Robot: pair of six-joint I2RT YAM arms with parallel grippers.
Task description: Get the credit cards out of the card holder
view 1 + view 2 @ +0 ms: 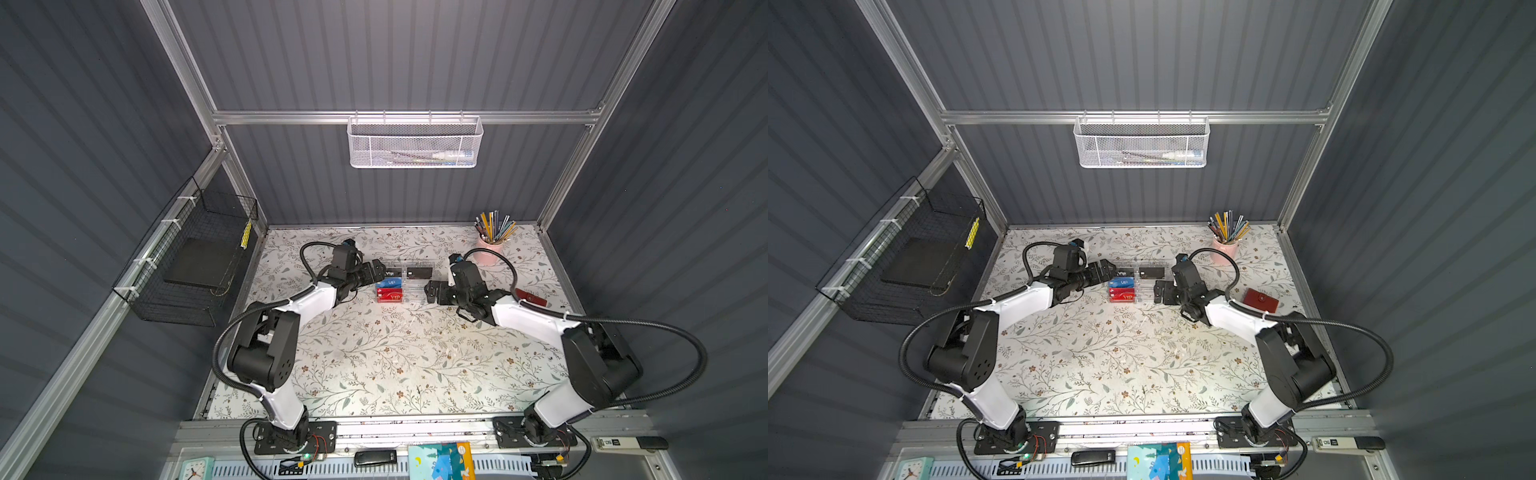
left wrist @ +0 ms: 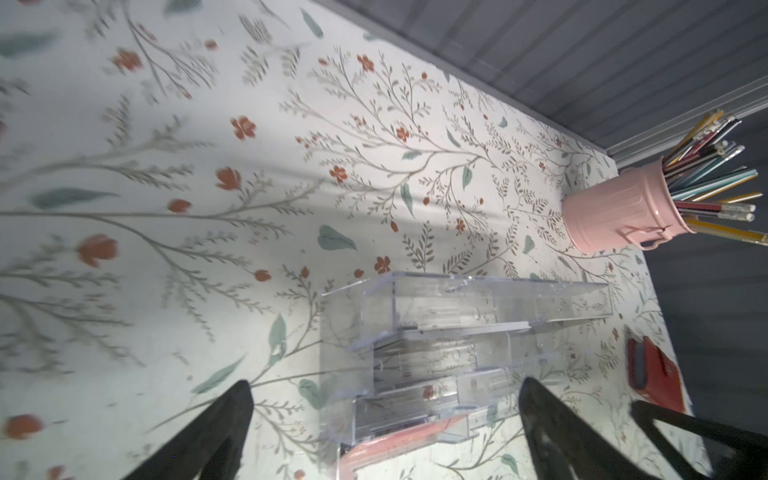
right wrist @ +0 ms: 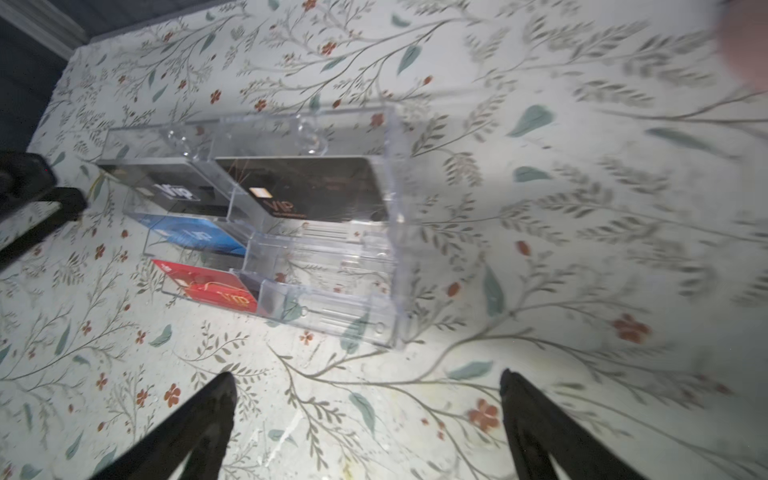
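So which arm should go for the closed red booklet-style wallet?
Right. The red wallet lies beside the right arm, near its open right gripper; the left gripper sits at the left side of the clear acrylic rack.

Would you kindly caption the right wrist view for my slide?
Open right claw facing a clear rack holding four VIP cards.

A robot lab booth: aluminium frame (image 1: 407,117), grey panelled walls (image 1: 395,54), arms (image 1: 316,297) bolted along a floral table (image 1: 395,365).

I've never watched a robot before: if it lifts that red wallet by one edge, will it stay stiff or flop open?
The red wallet looks like a thin folded booklet, so it may sag or fall open. Lying flat on the table, it would probably slide, not roll, if pushed.
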